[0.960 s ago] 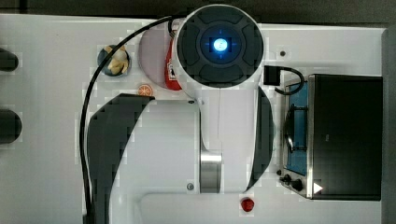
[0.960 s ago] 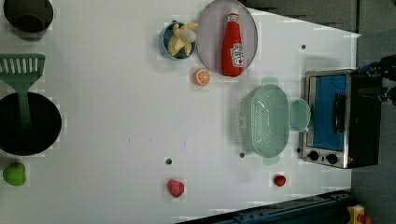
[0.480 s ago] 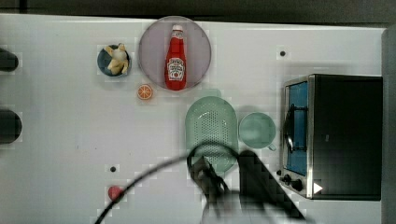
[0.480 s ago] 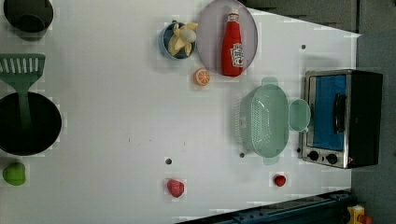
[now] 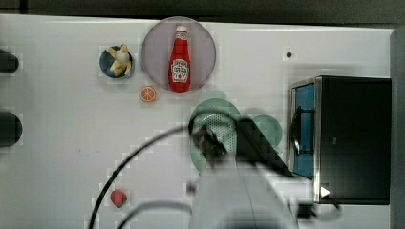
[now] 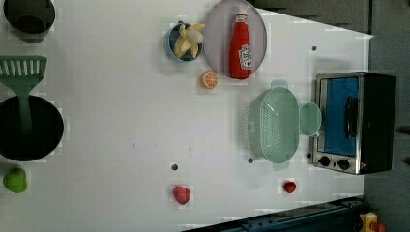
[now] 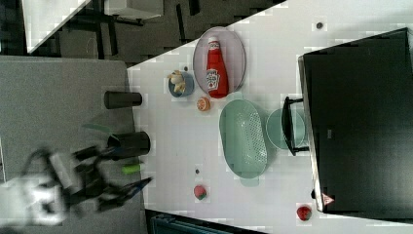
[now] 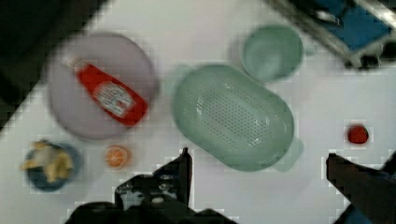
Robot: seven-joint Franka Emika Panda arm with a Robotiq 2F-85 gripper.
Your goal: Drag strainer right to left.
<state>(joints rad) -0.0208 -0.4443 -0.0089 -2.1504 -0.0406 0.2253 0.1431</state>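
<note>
1. Looking at the wrist view, you find the gripper (image 8: 257, 163) released, its two fingers (image 8: 180, 170) spread wide with nothing between them, hovering above the table (image 6: 121, 121) and touching nothing.
2. You find the strainer (image 6: 273, 124) resting upright on the table's surface near the edge that carries the toaster oven (image 6: 355, 123), toward the left view's right.
3. You see the green cup (image 6: 309, 119) just beside the strainer, between it and the toaster oven; whether the two rims touch you cannot tell.
4. You note the plate (image 6: 217, 29) with the ketchup bottle (image 6: 241, 46) and the orange slice (image 6: 209, 79) lying close to the strainer's far tab, on the side toward the top of the left view.
5. You should judge the drag as not yet begun: the strainer sits at its starting place and no contact is made.
6. You have left the whole of it: lowering onto or into the strainer, catching its rim, and pulling it across the open middle of the table toward the opposite edge.
</note>
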